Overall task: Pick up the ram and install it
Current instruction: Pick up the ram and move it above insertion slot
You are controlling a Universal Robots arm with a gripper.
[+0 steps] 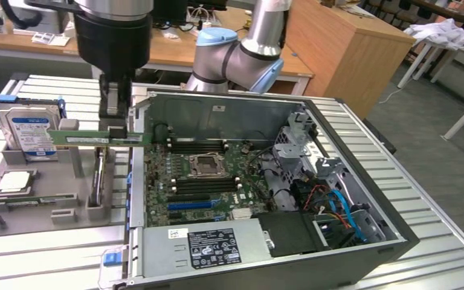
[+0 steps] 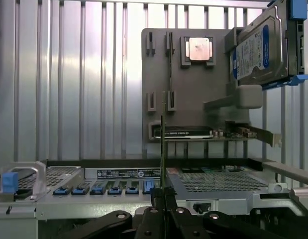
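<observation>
A ribbed metal table (image 1: 425, 193) carries the work, with wooden desks (image 1: 328, 54) behind it at 12 o'clock and grey floor (image 1: 434, 121) at 3 o'clock in the exterior view; a white cloth (image 1: 443, 31) lies on a small table at 1 o'clock. An open case (image 1: 393, 241) sits mid-table, its motherboard (image 1: 208, 175) bare and a power supply (image 1: 208, 244) at its 6 o'clock end; a grey tray (image 1: 63, 175) lies at the case's 9 o'clock, just beside it. The tray holds an upright drive (image 1: 29, 130) at its 11 o'clock corner, a CPU (image 1: 14, 181) below that, and a second ram (image 1: 34, 199) on edge in its slots at 7 o'clock. The gripper (image 1: 118, 130) hangs over the tray's case-side edge, fingers clamped on the ram (image 1: 87, 139); the stick is held level and on edge, clear of the tray, one end near the case's rim. From the wrist, the ram (image 2: 162, 144) shows edge-on, pinched between the gripper's (image 2: 163, 201) fingertips.
</observation>
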